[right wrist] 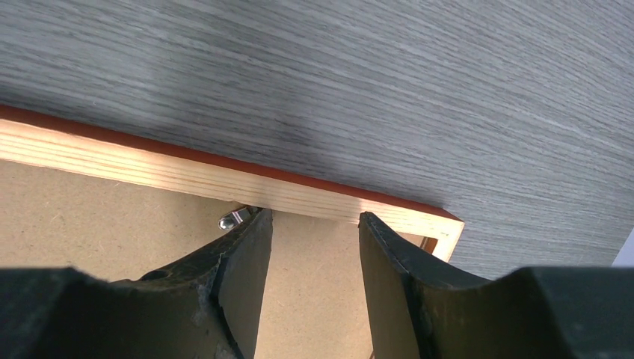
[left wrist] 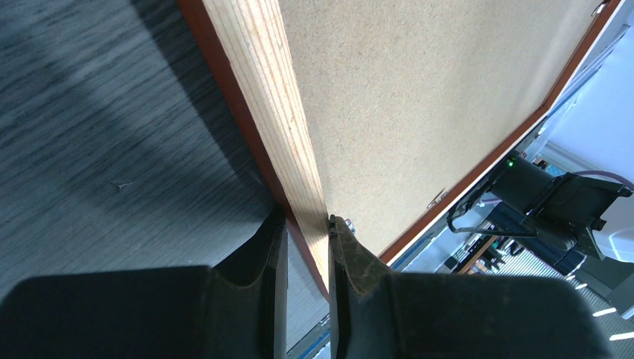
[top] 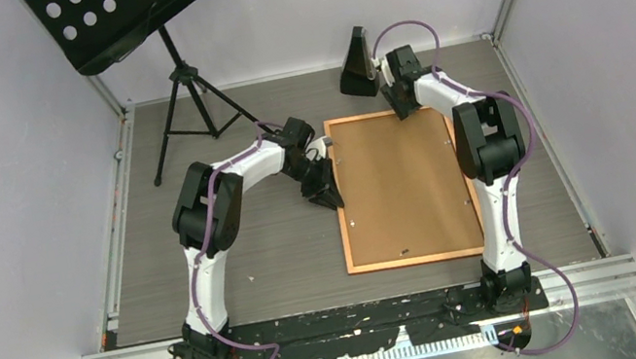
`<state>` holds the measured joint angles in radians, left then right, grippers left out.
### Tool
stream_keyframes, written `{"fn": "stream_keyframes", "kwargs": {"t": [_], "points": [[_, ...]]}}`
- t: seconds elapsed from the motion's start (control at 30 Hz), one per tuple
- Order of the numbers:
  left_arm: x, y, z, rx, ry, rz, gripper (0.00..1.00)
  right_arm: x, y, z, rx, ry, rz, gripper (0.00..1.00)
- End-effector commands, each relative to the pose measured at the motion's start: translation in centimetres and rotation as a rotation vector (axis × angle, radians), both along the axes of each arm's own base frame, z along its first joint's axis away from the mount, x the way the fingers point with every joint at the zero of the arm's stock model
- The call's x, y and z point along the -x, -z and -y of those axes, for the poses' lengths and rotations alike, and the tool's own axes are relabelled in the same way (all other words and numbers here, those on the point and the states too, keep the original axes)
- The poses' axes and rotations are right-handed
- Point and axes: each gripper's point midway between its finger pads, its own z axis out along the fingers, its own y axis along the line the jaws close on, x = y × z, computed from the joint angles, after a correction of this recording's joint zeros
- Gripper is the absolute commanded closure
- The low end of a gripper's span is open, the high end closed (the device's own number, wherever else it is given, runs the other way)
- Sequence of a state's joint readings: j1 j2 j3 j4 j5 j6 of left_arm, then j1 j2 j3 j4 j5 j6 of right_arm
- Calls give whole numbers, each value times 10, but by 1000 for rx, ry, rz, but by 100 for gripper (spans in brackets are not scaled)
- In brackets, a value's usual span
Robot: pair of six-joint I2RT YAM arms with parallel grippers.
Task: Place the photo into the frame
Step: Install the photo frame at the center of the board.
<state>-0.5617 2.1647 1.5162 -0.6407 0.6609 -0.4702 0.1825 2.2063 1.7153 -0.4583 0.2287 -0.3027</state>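
Fibreboard backing [top: 404, 184] fills the face-down frame [top: 417, 261]: left claw [left wrist: 303, 224] clamps its edge, right claw [right wrist: 314, 221] gapes at a clip [right wrist: 233, 219], likely to turn next.

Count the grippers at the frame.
2. The left gripper clamps the frame by its left rail; the right gripper, open, is at the far rail. None hidden.
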Motion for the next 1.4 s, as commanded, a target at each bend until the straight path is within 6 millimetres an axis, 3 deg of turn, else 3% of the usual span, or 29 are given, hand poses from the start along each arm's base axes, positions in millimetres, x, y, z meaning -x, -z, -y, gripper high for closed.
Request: {"fn": "stream_keyframes", "kwargs": {"t": [0.0,1.07,1.37], "points": [[18,23,-5,-37,53,-58,100,-10,1,-32,-79,-47,21,47],[18,23,-5,-35,58,-59,100,-13,-1,-52,-127,-178,18,46],[18,21,-5,-35,57,-54,100,-14,-15,-24,-88,7,64,47]]}}
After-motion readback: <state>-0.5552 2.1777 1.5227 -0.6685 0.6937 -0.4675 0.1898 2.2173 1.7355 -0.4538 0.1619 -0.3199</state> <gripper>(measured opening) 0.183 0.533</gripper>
